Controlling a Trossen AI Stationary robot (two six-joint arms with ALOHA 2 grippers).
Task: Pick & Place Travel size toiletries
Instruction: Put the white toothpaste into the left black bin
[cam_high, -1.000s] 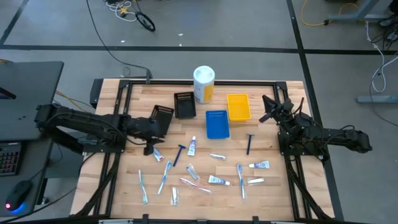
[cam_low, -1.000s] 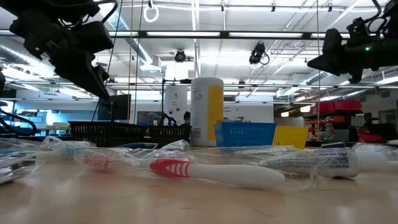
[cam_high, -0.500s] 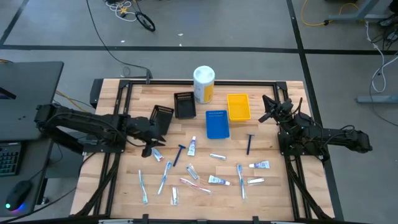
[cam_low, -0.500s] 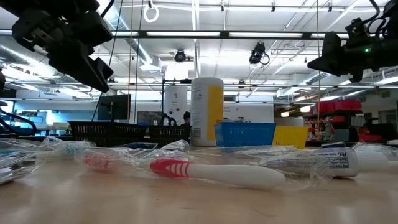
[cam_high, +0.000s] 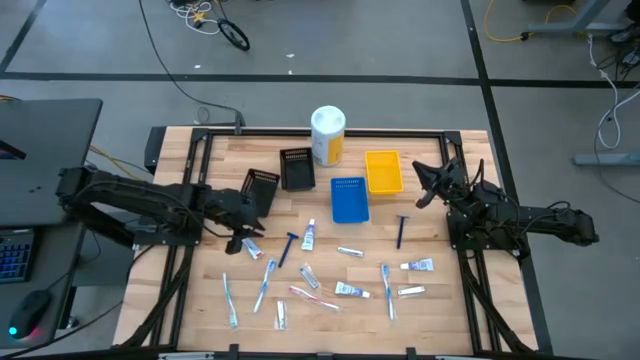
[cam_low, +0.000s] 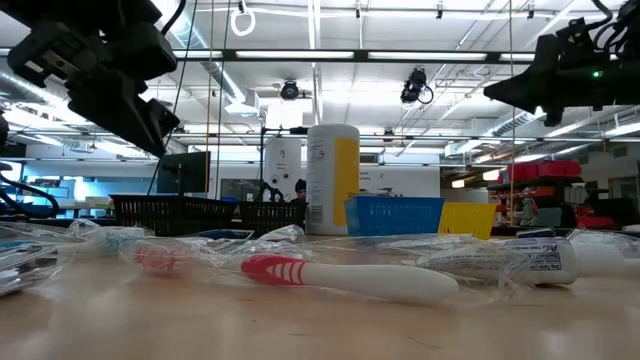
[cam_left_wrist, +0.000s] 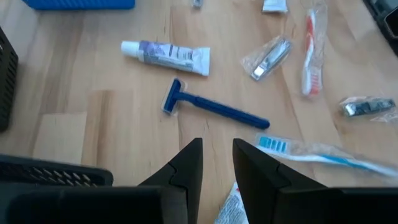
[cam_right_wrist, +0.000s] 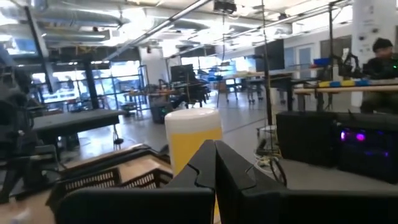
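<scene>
1. On the tabletop (cam_high: 470, 300), toiletries lie scattered in front of the trays; a blue razor (cam_left_wrist: 211, 110) lies just ahead of the left gripper (cam_left_wrist: 216, 163).
2. Left jaws parted, holding nothing: lower squarely over the small tube.
3. Right gripper (cam_high: 422, 184) clenched empty, waiting beside the yellow tray (cam_high: 383, 171).

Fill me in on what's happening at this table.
A two-armed robot is sorting travel toiletries scattered over the near half of the table. The left hand hangs just over a small tube beside a blue razor, its fingers slightly apart and holding nothing. The right hand waits shut and empty near the yellow tray. The toothbrushes, tubes and razors all lie loose on the wood; none shows in the black, blue or yellow trays.
</scene>
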